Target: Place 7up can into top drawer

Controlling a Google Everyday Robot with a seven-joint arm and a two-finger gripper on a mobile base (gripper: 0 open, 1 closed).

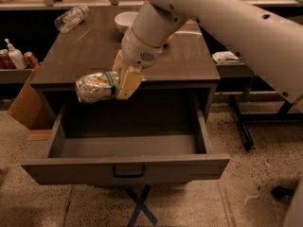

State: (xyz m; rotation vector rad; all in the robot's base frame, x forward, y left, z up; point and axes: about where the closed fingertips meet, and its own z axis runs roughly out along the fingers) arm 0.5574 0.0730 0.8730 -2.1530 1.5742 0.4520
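The 7up can, green and white with small reddish marks, lies on its side in my gripper. The gripper's pale fingers are shut on the can's right end. The can hangs over the front edge of the dark cabinet top, above the left rear of the top drawer. The drawer is pulled wide open, grey, and nothing shows inside it. Its flat front has a small dark centre handle. My white arm comes in from the upper right.
A white bowl and a clear plastic bottle lie at the back of the cabinet top. An orange thing is mostly hidden behind my arm. Bottles and red cans stand on a shelf at left. A cardboard box leans beside the cabinet.
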